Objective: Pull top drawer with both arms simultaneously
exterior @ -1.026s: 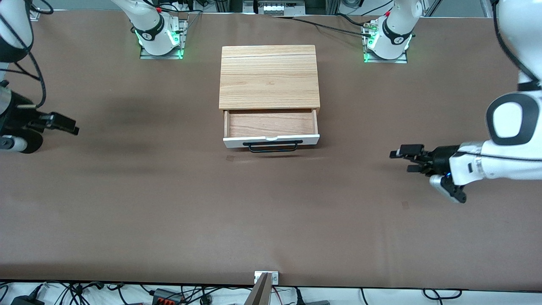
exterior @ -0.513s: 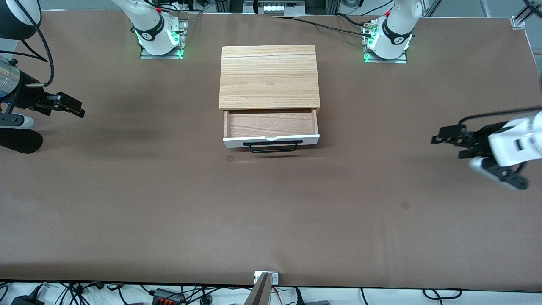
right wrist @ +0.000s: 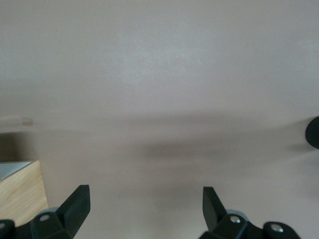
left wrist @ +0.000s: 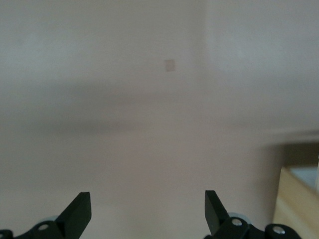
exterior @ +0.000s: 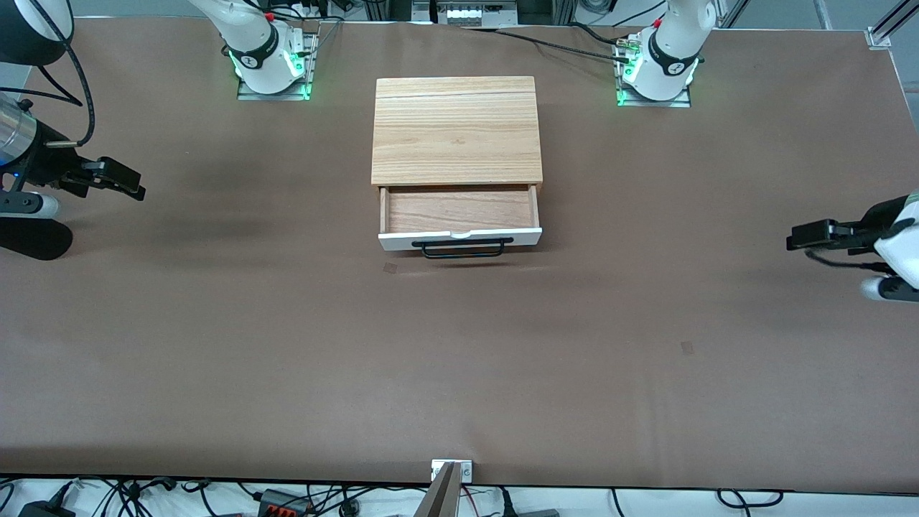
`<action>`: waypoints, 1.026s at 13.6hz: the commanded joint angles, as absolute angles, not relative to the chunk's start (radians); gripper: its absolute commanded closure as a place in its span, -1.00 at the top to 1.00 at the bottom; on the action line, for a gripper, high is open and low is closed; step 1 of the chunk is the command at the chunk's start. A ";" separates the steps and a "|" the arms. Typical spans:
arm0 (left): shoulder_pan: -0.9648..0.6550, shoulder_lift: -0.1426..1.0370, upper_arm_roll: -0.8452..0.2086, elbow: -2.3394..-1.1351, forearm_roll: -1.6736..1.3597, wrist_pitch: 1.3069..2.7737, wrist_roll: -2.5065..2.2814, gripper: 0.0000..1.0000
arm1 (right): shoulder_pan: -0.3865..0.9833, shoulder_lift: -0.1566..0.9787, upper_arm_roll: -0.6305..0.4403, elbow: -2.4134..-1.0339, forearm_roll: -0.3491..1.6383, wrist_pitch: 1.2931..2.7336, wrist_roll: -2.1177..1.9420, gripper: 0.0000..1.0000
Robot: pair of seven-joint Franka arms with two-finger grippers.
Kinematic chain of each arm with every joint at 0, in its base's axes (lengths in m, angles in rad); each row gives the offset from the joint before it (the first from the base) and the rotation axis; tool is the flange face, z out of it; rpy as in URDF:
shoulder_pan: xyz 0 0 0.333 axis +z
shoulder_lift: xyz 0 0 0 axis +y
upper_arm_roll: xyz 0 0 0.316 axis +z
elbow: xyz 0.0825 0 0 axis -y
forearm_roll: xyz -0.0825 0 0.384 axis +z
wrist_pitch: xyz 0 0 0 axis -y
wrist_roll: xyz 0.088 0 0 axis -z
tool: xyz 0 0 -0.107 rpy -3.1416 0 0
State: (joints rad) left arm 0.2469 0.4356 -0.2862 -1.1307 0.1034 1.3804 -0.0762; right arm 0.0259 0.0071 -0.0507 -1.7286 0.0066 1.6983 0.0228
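Note:
The light-wood cabinet (exterior: 456, 129) stands mid-table between the two arm bases. Its top drawer (exterior: 459, 208) is pulled partly out toward the front camera and shows a bare wood bottom. The drawer's white front panel (exterior: 402, 240) carries a black loop handle (exterior: 463, 248). My left gripper (exterior: 798, 243) hovers open over the table at the left arm's end, well apart from the drawer. My right gripper (exterior: 133, 185) hovers open over the right arm's end, equally apart. In the wrist views the left gripper (left wrist: 148, 209) and the right gripper (right wrist: 145, 205) hold nothing between their fingers.
The arm bases (exterior: 269, 68) (exterior: 657, 72) sit on either side of the cabinet, with cables by them. Small dark marks (exterior: 390, 268) (exterior: 687, 347) dot the brown table cover. A metal bracket (exterior: 451, 470) sits at the front edge. A cabinet corner (left wrist: 299, 199) (right wrist: 20, 191) shows in each wrist view.
My left gripper has drawn away from the drawer toward the left arm's end of the table. My right gripper shifted slightly, then stayed. The drawer has not moved.

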 commanded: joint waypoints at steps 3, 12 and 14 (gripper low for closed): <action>0.248 0.384 -0.288 -1.140 0.141 1.370 -0.179 1.00 | 0.021 -0.009 -0.041 -1.733 -0.008 1.700 0.015 1.00; 0.331 0.135 -0.291 -1.532 0.075 1.563 -0.166 1.00 | 0.020 -0.014 -0.048 -1.732 -0.006 1.694 0.017 1.00; 0.348 0.114 -0.291 -1.569 0.074 1.554 -0.164 1.00 | 0.020 -0.014 -0.048 -1.732 -0.005 1.692 0.017 1.00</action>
